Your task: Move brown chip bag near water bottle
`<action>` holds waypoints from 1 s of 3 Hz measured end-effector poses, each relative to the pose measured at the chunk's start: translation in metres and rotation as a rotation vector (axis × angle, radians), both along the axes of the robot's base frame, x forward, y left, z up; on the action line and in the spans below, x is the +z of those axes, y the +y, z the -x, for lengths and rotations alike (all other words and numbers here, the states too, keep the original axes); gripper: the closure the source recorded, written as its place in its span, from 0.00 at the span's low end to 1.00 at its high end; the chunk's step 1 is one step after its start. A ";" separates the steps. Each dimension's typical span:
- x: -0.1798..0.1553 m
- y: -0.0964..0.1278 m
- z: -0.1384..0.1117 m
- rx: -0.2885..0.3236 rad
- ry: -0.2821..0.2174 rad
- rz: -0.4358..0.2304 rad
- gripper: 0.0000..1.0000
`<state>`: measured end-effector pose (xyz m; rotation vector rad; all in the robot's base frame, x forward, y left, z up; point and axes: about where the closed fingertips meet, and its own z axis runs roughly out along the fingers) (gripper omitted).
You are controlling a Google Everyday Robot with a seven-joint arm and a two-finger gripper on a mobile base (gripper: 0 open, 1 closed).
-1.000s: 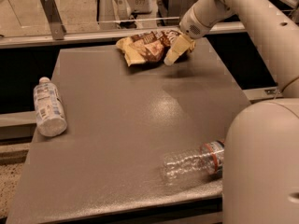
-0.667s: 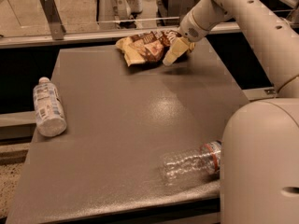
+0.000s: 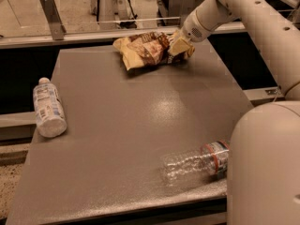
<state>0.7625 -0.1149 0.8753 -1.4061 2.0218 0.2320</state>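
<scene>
Your hand (image 3: pixel 180 45) has scarcely shifted: it sits at the right end of the wrinkly brown-and-cream foil chip bag (image 3: pixel 143 49), though you cannot tell whether it grips. The bag stays well apart from the clear ribbed red-banded water bottle (image 3: pixel 194 163), far across the grey counter (image 3: pixel 140 125). The carry looks not yet begun.

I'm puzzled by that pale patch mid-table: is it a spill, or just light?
Camera view: likely just glare, a soft sheen on the table; the brown chip bag casts a dark shadow at the far edge, where the gripper meets it; the clear water bottle near the front catches small highlights.
</scene>
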 end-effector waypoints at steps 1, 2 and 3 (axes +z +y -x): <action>0.018 -0.001 0.011 0.023 -0.038 -0.029 0.86; 0.052 0.001 0.034 0.082 -0.099 -0.068 1.00; 0.082 0.000 0.061 0.135 -0.157 -0.092 1.00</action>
